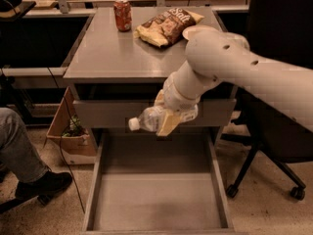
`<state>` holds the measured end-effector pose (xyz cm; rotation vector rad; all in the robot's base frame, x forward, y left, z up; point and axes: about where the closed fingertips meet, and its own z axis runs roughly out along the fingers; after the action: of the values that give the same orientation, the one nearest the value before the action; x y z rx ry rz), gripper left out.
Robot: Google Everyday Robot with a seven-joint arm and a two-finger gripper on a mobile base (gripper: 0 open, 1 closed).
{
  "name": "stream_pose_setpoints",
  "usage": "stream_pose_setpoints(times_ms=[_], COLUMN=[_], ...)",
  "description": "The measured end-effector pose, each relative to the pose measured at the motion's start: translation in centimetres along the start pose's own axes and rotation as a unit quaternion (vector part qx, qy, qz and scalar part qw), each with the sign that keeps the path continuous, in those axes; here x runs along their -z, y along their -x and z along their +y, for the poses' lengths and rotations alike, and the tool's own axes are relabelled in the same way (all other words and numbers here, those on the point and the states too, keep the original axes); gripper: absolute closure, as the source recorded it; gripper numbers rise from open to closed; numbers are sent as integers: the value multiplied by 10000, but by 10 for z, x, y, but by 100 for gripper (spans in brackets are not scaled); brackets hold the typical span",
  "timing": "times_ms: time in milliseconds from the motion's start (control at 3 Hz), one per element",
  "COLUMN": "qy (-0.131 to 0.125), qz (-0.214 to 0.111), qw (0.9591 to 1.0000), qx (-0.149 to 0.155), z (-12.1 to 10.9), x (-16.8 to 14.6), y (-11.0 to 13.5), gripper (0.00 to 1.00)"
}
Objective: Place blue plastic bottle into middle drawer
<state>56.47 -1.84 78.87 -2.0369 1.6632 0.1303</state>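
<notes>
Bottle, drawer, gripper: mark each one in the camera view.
bottle point(147, 118), camera view, clear body beside the cap.
drawer point(156, 199), camera view, bare floor.
gripper point(164, 113), camera view, between fingertips, shut on the bottle above the drawer.

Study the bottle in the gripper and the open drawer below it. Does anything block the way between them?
Nothing visible does. The gripper holds the blue plastic bottle sideways above the open middle drawer, whose floor is bare. The soda can and chip bag sit on the tabletop, away from that path.
</notes>
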Motion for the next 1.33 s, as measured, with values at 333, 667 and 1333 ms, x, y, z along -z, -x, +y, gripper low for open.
stream_pose_setpoints(times_ms=[333,667,1333], qy=[191,194,-153], qz=[-435,-435,-824], qw=[9988,9988,9965], qx=[66,67,50], z=[53,53,79], x=[-63,-63,-162], y=[32,32,22], gripper=[100,100,100])
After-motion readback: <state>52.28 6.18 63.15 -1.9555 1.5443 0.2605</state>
